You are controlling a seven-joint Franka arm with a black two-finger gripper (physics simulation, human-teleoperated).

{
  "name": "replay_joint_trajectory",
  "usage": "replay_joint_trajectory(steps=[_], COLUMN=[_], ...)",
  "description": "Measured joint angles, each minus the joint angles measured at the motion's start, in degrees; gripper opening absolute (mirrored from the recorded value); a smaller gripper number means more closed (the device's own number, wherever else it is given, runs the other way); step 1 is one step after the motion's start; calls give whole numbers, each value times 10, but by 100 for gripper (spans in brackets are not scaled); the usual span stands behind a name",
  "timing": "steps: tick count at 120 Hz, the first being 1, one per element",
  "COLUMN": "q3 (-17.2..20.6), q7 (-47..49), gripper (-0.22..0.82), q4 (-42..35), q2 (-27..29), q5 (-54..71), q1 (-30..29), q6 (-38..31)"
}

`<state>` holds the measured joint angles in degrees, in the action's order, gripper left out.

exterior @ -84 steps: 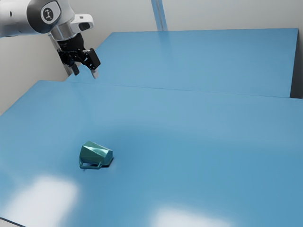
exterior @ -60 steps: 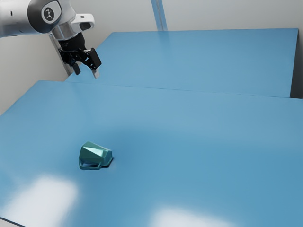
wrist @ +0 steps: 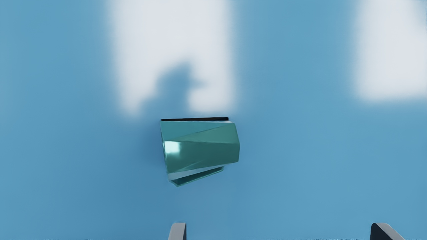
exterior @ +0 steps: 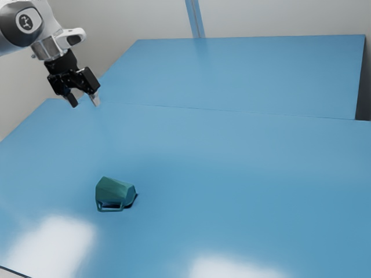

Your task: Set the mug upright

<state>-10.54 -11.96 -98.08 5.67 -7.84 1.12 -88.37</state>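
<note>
Exterior view, arm: the white and grey robot arm [exterior: 49, 29] is seen entering at the exterior view's upper left, with its hand tilted downward.
Exterior view, fingers: the black fingers [exterior: 72, 99], one of them tipped in pale grey, are held well above the blue, smooth-topped bench [exterior: 249, 168], parted from each other, with nothing gripped.
Exterior view, mug: the teal, faceted, glossy mug [exterior: 115, 190] is laid on its side on the bench, well apart from the fingers; its wider end is pointed to the exterior view's left and its narrower end to the right.
Exterior view, handle: the angular teal loop handle [exterior: 110, 209] is seen along the side of the mug facing the camera, low against the bench.
Exterior view, backdrop: the bench is backed by a flat blue panel [exterior: 249, 75] and a plain pale grey wall [exterior: 278, 17].
Wrist view, fingers: the fingers [wrist: 177, 232] are spread wide, with bare bench between their tips and nothing held.
Wrist view, mug: the mug is shown lying on its side ahead of the fingers, untouched by them.
Wrist view, light: soft white patches [wrist: 170, 30] are cast on the bench, one of them reaching almost to the mug.
</note>
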Motion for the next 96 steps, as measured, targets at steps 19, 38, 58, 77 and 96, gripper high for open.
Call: replay_joint_trajectory(steps=[19, 38, 58, 77, 96], q3=[-31, -95, -142, -171, -173], q7=[-20, -56, -105, -168, -237], gripper=[60, 60, 60, 60, 60], q4=[-11, -45, -68, -92, -108], q2=[1, -2, -22, -66, -120], q5=[-28, -72, -110, -170, -230], q1=[5, 1, -10, -29, -72], q6=[12, 18, 20, 18, 18])
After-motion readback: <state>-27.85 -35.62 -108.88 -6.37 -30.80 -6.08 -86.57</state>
